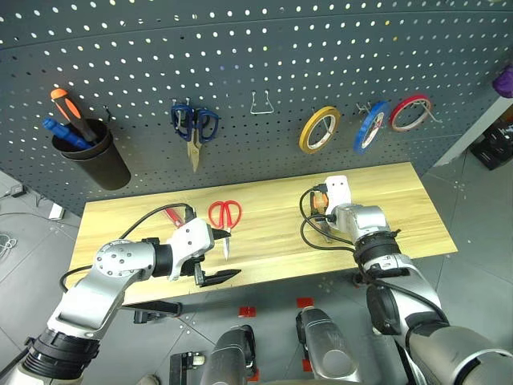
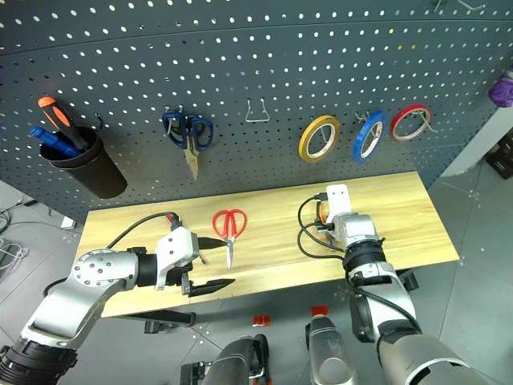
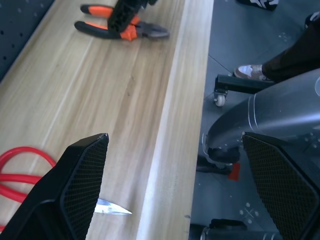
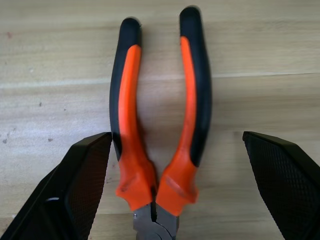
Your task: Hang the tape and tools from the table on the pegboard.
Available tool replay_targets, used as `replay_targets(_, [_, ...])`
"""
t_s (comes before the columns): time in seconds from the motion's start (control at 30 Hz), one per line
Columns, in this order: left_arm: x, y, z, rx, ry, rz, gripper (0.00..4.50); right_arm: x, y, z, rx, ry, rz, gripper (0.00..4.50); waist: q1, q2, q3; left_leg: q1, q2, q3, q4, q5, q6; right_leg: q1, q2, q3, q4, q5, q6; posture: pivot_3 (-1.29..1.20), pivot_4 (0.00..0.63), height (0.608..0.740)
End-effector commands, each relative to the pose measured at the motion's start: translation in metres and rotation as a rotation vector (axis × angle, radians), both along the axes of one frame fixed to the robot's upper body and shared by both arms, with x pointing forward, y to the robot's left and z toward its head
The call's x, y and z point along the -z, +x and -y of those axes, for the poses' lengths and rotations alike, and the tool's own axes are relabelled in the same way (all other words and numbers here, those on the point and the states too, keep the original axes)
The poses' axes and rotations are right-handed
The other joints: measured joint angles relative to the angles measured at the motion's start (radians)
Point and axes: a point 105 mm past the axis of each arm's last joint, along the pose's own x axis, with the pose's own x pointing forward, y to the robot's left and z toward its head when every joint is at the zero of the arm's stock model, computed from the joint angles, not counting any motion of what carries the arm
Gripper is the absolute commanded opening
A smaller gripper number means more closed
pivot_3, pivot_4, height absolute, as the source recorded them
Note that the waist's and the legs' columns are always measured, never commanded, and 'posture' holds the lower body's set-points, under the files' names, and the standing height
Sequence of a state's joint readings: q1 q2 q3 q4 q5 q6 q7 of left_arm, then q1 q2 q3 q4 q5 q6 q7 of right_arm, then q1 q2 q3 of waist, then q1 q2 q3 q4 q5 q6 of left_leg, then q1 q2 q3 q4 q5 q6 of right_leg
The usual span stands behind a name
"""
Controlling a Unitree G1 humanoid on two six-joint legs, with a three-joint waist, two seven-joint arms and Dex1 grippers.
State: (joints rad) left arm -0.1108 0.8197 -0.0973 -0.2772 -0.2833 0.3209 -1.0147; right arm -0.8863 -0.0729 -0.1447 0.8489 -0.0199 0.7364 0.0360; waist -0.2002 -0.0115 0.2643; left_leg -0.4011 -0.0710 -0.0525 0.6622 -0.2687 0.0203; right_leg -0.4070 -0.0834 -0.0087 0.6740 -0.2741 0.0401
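Note:
The orange-and-black pliers lie flat on the wooden table, right of centre. My right gripper hovers just over them, open, one finger on each side of the handles. The red-handled scissors lie at the table's middle, blades toward the front edge. My left gripper stands open at the front edge beside the blade tip, holding nothing. A small red handle, likely the screwdriver, peeks out behind my left wrist cable. The blue tape hangs on a hook of the dark pegboard.
On the pegboard hang a black cup with an orange-black screwdriver, blue-handled scissors, a bare wire hook, a yellow ring and a red ring. A person's shoe stands on the floor by the table's caster.

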Motion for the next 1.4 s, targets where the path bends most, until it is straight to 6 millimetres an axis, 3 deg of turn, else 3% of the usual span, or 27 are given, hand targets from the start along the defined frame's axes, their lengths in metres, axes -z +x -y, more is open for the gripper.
replay_targets(0.03, [-0.010,0.000,0.002,-0.001,-0.017,0.042,4.50,-0.015,0.011,0.002,0.004,0.019,0.058,4.47,0.001,0.000,0.000,0.000,0.000,0.000,0.000,0.000,0.000,0.000,0.000,0.000,0.000,0.000,0.000,-0.28,0.269,0.740])
replay_targets(0.23, [-0.011,0.000,0.002,-0.014,-0.020,0.053,4.50,-0.031,0.016,-0.004,-0.046,-0.011,0.123,4.47,0.001,0.000,0.000,0.000,0.000,0.000,0.000,0.000,0.000,0.000,0.000,0.000,0.000,0.000,0.000,-0.28,0.267,0.740])
replay_targets(0.37, [-0.011,-0.002,0.001,-0.026,-0.034,0.046,4.50,-0.038,0.007,-0.013,-0.088,0.012,0.120,4.47,0.002,0.000,0.000,0.000,0.000,0.000,0.000,0.000,0.000,0.000,0.000,0.000,0.000,0.000,0.000,-0.29,0.269,0.740])
replay_targets(0.5, [-0.001,-0.008,-0.004,-0.026,-0.016,0.002,4.50,-0.028,-0.006,-0.018,-0.083,0.018,0.092,4.47,0.004,0.000,0.000,0.000,0.001,0.000,0.000,0.000,0.000,0.000,0.000,0.000,0.000,0.000,0.000,-0.29,0.271,0.740])
replay_targets(0.8, [0.006,-0.006,-0.009,-0.026,0.022,-0.009,4.50,-0.010,-0.005,-0.024,-0.065,-0.008,0.075,4.47,0.003,0.000,0.000,0.000,0.000,0.000,0.000,0.000,0.000,-0.001,0.000,0.000,0.000,0.000,0.000,-0.29,0.270,0.740])
replay_targets(1.13, [0.007,-0.006,-0.010,-0.040,0.016,-0.003,4.50,-0.010,0.010,0.000,-0.045,-0.090,0.068,4.47,0.002,0.000,0.000,0.000,0.000,0.000,0.000,0.000,0.000,0.000,0.000,0.000,0.000,0.000,0.000,-0.28,0.267,0.740])
replay_targets(1.3, [0.007,-0.008,-0.010,-0.050,0.011,-0.002,4.50,-0.016,0.007,0.001,-0.043,-0.068,0.067,4.47,0.003,0.000,0.000,0.000,0.001,0.000,0.000,0.000,0.000,0.000,0.000,0.000,0.000,0.000,0.000,-0.29,0.269,0.740])
replay_targets(1.4, [0.008,-0.008,-0.010,-0.052,0.009,-0.002,4.50,-0.007,0.001,0.001,-0.028,-0.037,0.023,4.47,0.002,0.000,0.000,0.000,0.001,0.000,0.000,0.000,0.000,0.000,0.000,0.000,0.000,0.000,0.000,-0.29,0.269,0.740])
